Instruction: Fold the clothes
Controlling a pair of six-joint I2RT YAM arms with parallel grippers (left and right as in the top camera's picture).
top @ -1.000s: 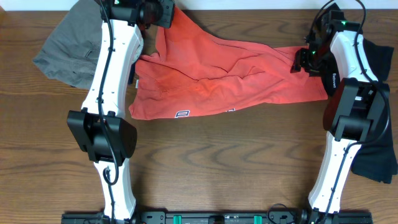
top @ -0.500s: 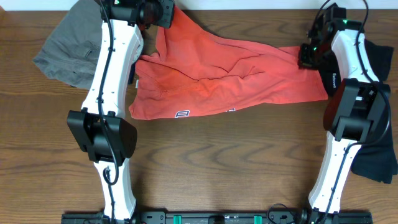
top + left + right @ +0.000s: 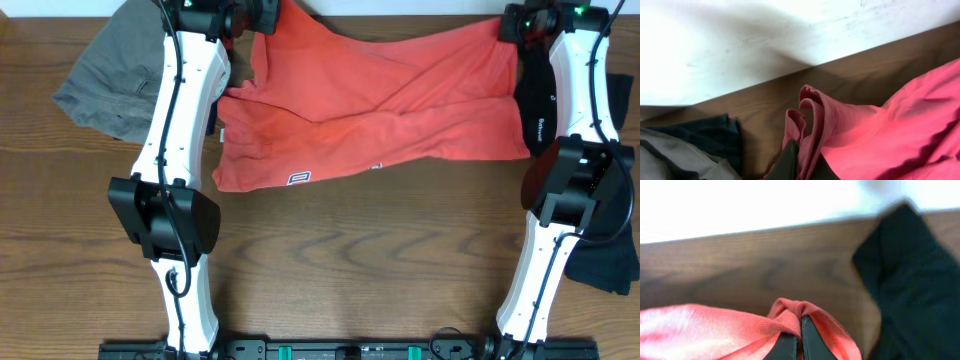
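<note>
A coral-red T-shirt (image 3: 370, 110) is stretched across the far side of the table, white lettering showing at its near hem. My left gripper (image 3: 262, 18) is shut on a bunched fold of the T-shirt (image 3: 812, 125) at the far left corner. My right gripper (image 3: 512, 24) is shut on the T-shirt's (image 3: 795, 311) far right corner, cloth pinched between the dark fingers (image 3: 810, 342). Between the two grippers the far edge is pulled nearly straight. Grey-khaki shorts (image 3: 115, 75) lie left of the left arm. A black shirt (image 3: 600, 260) lies under the right arm, also seen as a black shirt (image 3: 912, 280) beside the right gripper.
A navy piece (image 3: 705, 132) lies by the shorts (image 3: 670, 160) near the left gripper. The white wall (image 3: 765, 35) runs just past the table's far edge. Bare wood (image 3: 360, 260) stretches in front of the T-shirt, between the two arm bases.
My right gripper closed on the T-shirt's right corner and carried it toward the far edge, spreading the cloth. The left gripper stayed put, still gripping.
</note>
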